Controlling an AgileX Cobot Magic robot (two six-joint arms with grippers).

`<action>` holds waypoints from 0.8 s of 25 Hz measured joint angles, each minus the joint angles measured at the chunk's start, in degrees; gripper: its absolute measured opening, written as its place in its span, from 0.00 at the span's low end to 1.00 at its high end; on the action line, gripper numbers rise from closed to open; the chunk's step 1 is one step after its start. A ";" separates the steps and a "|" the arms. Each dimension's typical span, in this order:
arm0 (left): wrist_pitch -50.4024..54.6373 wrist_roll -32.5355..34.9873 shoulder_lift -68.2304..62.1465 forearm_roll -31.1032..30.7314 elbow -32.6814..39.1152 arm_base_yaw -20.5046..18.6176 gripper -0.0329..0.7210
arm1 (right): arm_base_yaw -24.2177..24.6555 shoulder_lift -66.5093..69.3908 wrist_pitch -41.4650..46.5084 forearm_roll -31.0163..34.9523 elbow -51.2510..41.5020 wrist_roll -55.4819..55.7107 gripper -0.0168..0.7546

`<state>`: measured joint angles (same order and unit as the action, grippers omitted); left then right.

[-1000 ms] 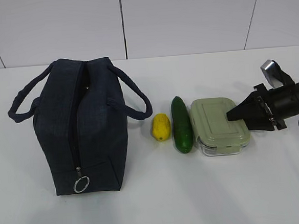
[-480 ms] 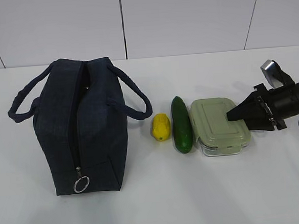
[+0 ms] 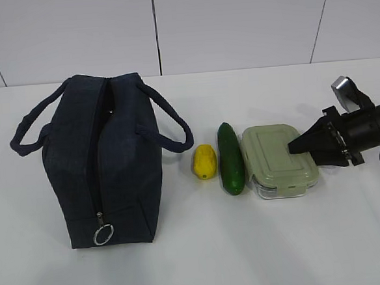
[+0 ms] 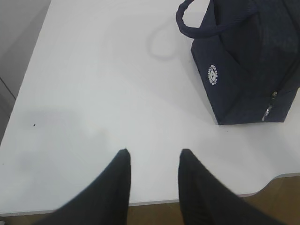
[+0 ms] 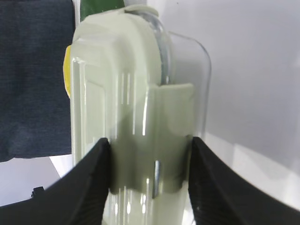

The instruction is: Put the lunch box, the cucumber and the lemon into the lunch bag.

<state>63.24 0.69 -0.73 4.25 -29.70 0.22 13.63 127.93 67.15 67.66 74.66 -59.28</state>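
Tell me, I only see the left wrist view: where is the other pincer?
Observer: The right pincer is at the lunch box, its fingers either side of the end clip.
Operator: Is the lemon in the bag yet?
Observer: No, the lemon lies on the table, between the lunch bag and the cucumber.
Operator: Is the bag open?
Observer: Its top zipper looks unzipped along the top.
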 joint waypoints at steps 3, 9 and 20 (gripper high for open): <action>0.00 0.00 0.00 0.00 0.00 0.00 0.37 | 0.00 0.00 0.00 0.00 0.00 0.91 0.49; 0.00 0.00 0.00 0.00 0.00 0.00 0.37 | 0.00 0.00 0.00 -0.11 0.00 3.11 0.49; 0.00 0.00 0.00 0.00 0.00 0.00 0.37 | 0.00 0.00 0.00 -0.11 0.12 7.16 0.49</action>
<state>63.24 0.69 -0.73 4.25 -29.70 0.22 13.63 127.93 67.15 67.55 74.78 -52.12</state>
